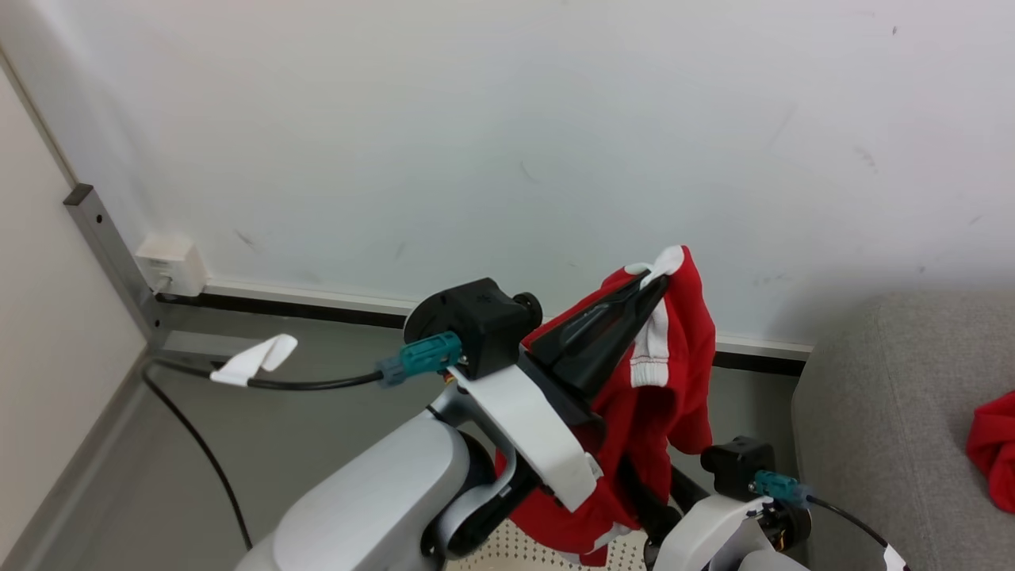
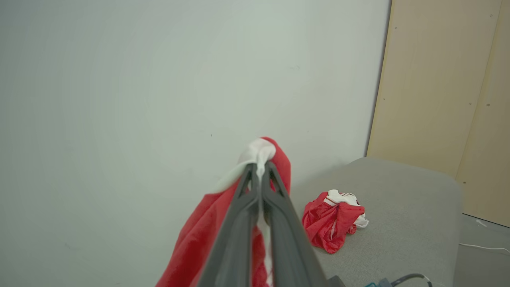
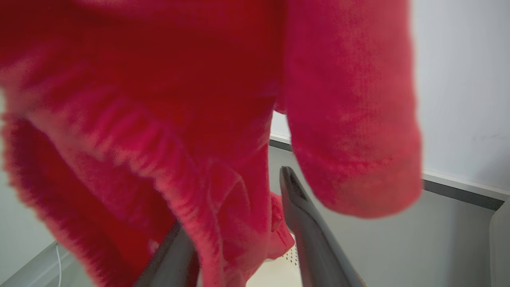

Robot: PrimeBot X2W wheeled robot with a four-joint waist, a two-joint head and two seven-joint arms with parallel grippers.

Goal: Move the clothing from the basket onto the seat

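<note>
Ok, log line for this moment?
left gripper: shut on bright red fabric garment with white trim | right gripper: open around its fabric | second red garment: on light grey upholstered sofa

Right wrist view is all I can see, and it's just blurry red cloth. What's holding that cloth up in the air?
Observer: The left gripper, shut on it; the hanging garment dangles from its fingertips.
Operator: Gripped where?
Observer: By its white trim, bunched at the fingertips.
Operator: Anything on the couch yet?
Observer: Yes, a second garment lies crumpled on the grey sofa.
</note>
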